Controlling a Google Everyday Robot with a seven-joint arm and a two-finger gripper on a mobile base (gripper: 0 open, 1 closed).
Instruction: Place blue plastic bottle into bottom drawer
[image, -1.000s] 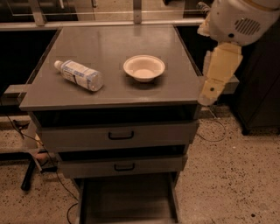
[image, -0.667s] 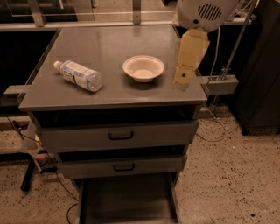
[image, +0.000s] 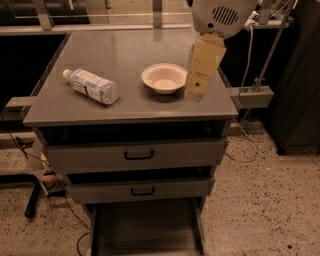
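Note:
The blue plastic bottle (image: 91, 85) lies on its side on the left of the grey cabinet top (image: 120, 55), white cap pointing to the back left. The bottom drawer (image: 146, 227) is pulled out at the foot of the cabinet, a wide shallow grey tray with nothing showing in it. My gripper (image: 201, 75) hangs from the white arm at the top right, a yellowish piece over the right side of the cabinet top, just right of the white bowl (image: 164, 77) and well right of the bottle. It holds nothing that I can see.
Two upper drawers with black handles (image: 138, 155) sit slightly open above the bottom drawer. A grey bracket (image: 252, 96) and metal rods stand right of the cabinet. A dark cabinet (image: 300, 80) is at the far right. Cables lie on the speckled floor at the left.
My arm and gripper have moved left, from beyond the cabinet's right edge to over its top beside the bowl. The bottle, bowl and drawers have not moved.

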